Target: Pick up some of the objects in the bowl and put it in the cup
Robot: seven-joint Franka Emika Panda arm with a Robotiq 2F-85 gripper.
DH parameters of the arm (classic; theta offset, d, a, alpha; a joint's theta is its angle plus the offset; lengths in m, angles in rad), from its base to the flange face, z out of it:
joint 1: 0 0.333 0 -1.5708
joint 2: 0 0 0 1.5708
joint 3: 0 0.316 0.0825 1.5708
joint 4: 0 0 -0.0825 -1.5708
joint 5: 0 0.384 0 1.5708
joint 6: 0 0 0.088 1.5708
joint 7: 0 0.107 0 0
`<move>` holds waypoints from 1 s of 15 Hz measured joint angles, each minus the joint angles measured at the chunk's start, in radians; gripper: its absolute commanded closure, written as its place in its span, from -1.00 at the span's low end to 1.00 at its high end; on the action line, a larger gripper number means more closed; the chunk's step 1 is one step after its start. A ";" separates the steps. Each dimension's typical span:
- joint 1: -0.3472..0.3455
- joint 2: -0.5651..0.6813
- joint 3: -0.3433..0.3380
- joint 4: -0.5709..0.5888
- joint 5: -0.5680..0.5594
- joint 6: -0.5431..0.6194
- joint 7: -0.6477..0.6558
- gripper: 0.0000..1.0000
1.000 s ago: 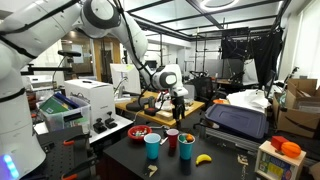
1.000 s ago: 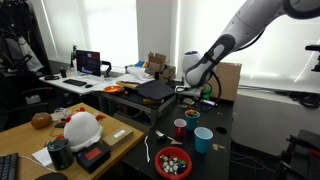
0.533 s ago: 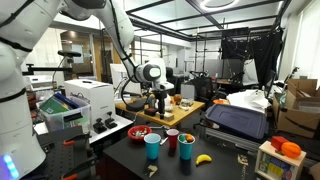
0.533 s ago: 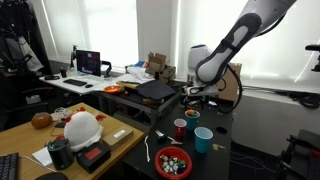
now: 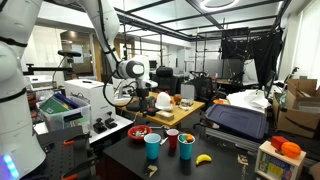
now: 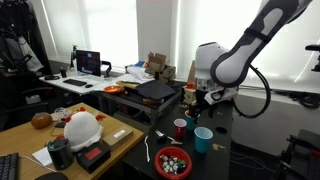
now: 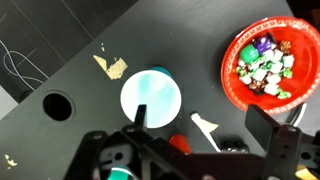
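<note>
One red bowl (image 7: 230,70) of small pieces (image 7: 265,66), three cups (image 5: 152,147)

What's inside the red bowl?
In the wrist view, the bowl holds a heap of tiny pieces, green, pale and dark. Anything beneath them, and most of the bowl's floor, is covered.

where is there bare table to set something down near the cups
Bare table lies between the cup and the red bowl, and from the beige scrap toward the round hole. It is crowded around the white spoon, red cup and teal cup.
</note>
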 measured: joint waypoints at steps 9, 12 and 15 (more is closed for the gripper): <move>0.154 0.073 0.016 0.004 0.000 0.014 0.205 -1.00; 0.186 0.128 -0.008 0.044 0.000 0.014 0.348 -1.00; 0.197 0.191 -0.023 0.104 0.003 0.016 0.480 -1.00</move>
